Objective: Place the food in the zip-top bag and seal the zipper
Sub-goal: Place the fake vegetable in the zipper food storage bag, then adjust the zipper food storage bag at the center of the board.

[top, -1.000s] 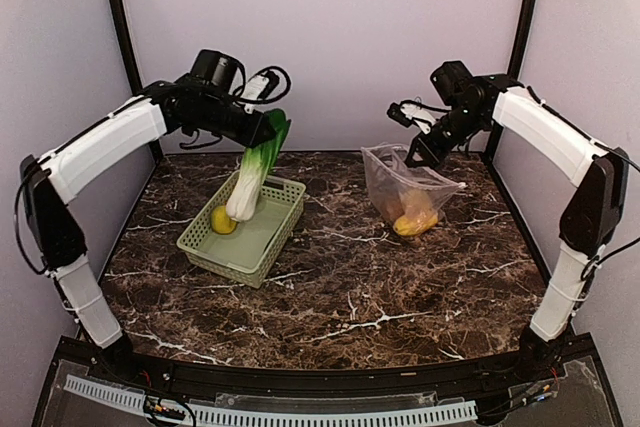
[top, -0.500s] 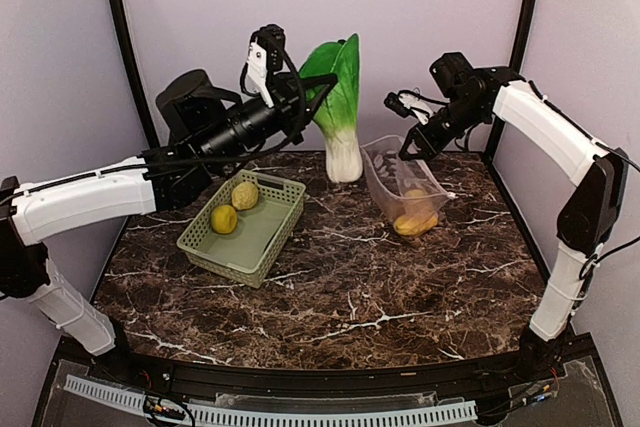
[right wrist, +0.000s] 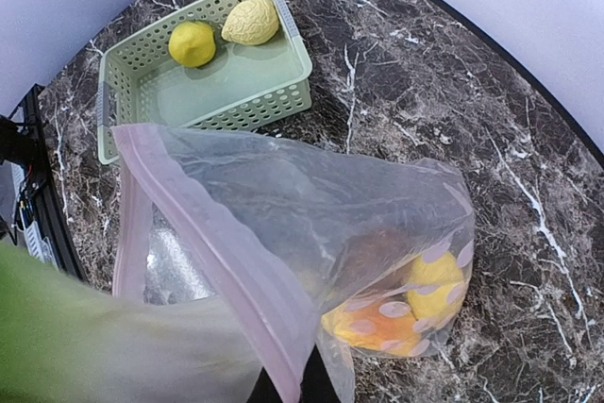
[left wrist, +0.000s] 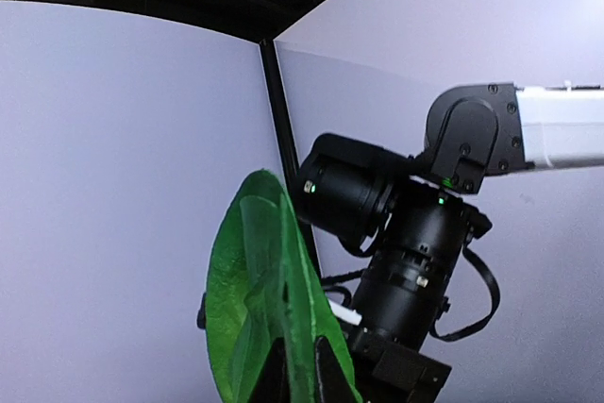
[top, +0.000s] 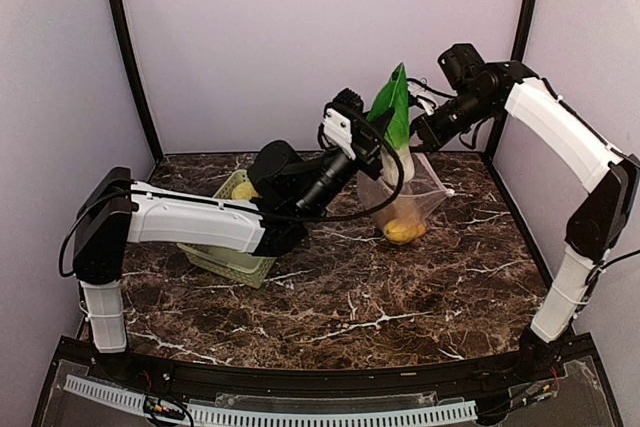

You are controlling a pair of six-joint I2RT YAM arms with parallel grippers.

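My left gripper [top: 375, 147] is shut on the bok choy [top: 393, 117] and holds it upright over the open mouth of the zip-top bag [top: 408, 197], white stem down. In the left wrist view its green leaves [left wrist: 264, 299] rise from between my fingers. My right gripper [top: 425, 135] is shut on the bag's pinkish zipper strip [right wrist: 217, 243] and holds the mouth up and open. Yellow and orange pieces [right wrist: 406, 309] lie in the bag's bottom. A yellow piece [right wrist: 192, 42] and the potato [right wrist: 251, 22] lie in the light green basket [right wrist: 142, 92].
The basket [top: 232, 257] stands at the left, partly behind my left arm. Dark marble table [top: 400, 287] with grey walls on three sides and black corner posts.
My left arm has swung right from over the basket, carrying the bok choy to the bag's mouth. My right gripper has lifted the bag's edge slightly higher.
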